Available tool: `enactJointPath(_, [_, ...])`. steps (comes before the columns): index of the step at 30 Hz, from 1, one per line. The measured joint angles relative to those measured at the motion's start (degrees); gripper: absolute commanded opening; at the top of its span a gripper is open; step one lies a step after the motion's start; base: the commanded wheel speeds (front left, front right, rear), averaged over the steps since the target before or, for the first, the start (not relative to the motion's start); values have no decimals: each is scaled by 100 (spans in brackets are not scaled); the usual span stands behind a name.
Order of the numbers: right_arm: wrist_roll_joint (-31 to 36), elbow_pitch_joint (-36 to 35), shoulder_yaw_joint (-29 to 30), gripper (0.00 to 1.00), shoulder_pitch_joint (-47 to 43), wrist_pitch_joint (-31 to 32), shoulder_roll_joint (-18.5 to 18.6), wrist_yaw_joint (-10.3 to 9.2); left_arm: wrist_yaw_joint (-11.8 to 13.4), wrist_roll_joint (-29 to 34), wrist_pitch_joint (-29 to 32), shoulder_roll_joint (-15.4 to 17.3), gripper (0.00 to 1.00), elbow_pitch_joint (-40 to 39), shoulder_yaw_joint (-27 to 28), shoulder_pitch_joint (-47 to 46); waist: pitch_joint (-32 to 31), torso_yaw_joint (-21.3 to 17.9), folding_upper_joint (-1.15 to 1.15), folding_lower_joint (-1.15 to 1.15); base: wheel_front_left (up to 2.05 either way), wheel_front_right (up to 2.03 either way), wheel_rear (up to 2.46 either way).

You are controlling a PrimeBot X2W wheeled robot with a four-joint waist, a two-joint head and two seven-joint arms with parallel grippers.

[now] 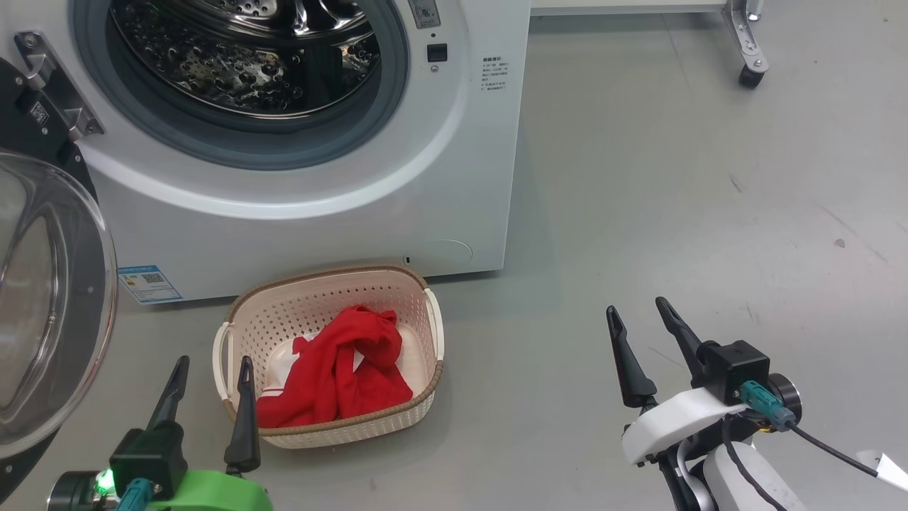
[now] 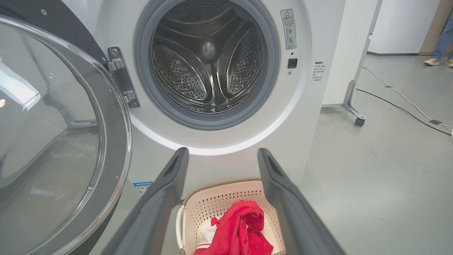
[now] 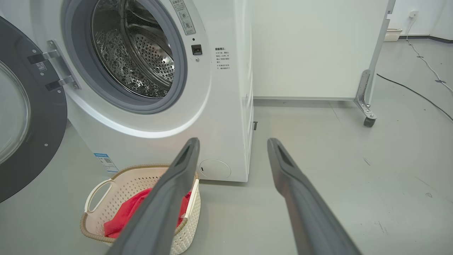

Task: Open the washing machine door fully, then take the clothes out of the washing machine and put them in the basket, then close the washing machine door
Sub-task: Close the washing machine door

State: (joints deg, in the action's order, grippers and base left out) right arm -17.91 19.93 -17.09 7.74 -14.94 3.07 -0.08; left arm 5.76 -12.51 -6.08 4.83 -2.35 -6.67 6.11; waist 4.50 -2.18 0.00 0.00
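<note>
The white washing machine stands with its drum mouth bare. Its door is swung wide open to the left. The red clothes lie inside the cream basket on the floor in front of the machine. My left gripper is open with nothing in it, low at the basket's left. My right gripper is open with nothing in it, over bare floor to the basket's right.
A white panel on castor feet stands right of the machine. Cables run across the grey floor at the far right. A person's feet show far back.
</note>
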Motion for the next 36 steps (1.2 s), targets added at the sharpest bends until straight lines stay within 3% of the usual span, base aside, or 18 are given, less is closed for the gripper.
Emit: enactJointPath(36, [54, 54, 158, 100, -1, 0, -1, -5, 0, 0, 75, 7, 100, -103, -88, 37, 17, 138, 0, 0, -7, 7, 0])
